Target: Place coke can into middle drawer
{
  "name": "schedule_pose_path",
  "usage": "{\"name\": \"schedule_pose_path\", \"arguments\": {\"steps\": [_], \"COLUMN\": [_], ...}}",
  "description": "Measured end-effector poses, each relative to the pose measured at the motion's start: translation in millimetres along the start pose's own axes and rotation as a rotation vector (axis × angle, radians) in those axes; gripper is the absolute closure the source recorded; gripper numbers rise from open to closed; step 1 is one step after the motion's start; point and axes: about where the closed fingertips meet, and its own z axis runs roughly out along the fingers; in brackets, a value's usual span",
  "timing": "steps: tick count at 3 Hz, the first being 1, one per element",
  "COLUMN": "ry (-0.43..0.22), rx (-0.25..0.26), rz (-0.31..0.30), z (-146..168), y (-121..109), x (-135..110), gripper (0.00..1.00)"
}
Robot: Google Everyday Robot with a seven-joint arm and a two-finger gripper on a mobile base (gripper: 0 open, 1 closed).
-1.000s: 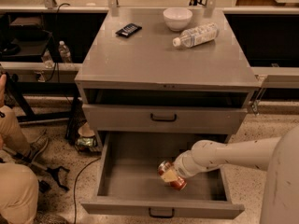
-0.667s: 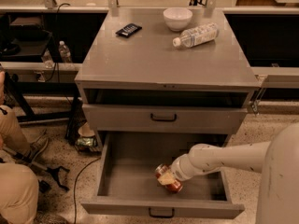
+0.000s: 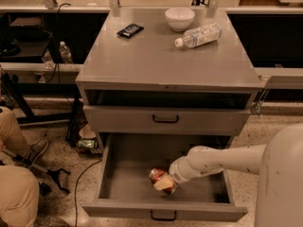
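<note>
The middle drawer (image 3: 125,176), the cabinet's lowest one, is pulled open and shows its flat grey tray. My white arm reaches into it from the right. My gripper (image 3: 165,183) is low inside the drawer, near its front middle, open around the red coke can (image 3: 155,175). The can lies tilted, close to or on the drawer floor; I cannot tell whether it touches. The fingers are partly hidden by the can.
A shut grey drawer front (image 3: 165,119) with a black handle sits above. On the cabinet top are a white bowl (image 3: 179,18), a clear water bottle (image 3: 199,36) lying down and a black flat object (image 3: 130,30). A person's legs (image 3: 16,193) are at the left.
My gripper has moved left and slightly toward the drawer's front, carrying the can lower into the drawer.
</note>
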Motion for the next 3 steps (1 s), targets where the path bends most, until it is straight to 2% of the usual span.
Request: {"name": "schedule_pose_path", "arguments": {"steps": [1, 2, 3], "ry": [-0.006, -0.073, -0.07], "rx": [-0.005, 0.037, 0.033], "rz": [-0.008, 0.012, 0.011], "z": [1, -71, -65], "y": [-1, -34, -32], "x": [-4, 14, 12], "gripper": [0.0, 0.0, 0.0]}}
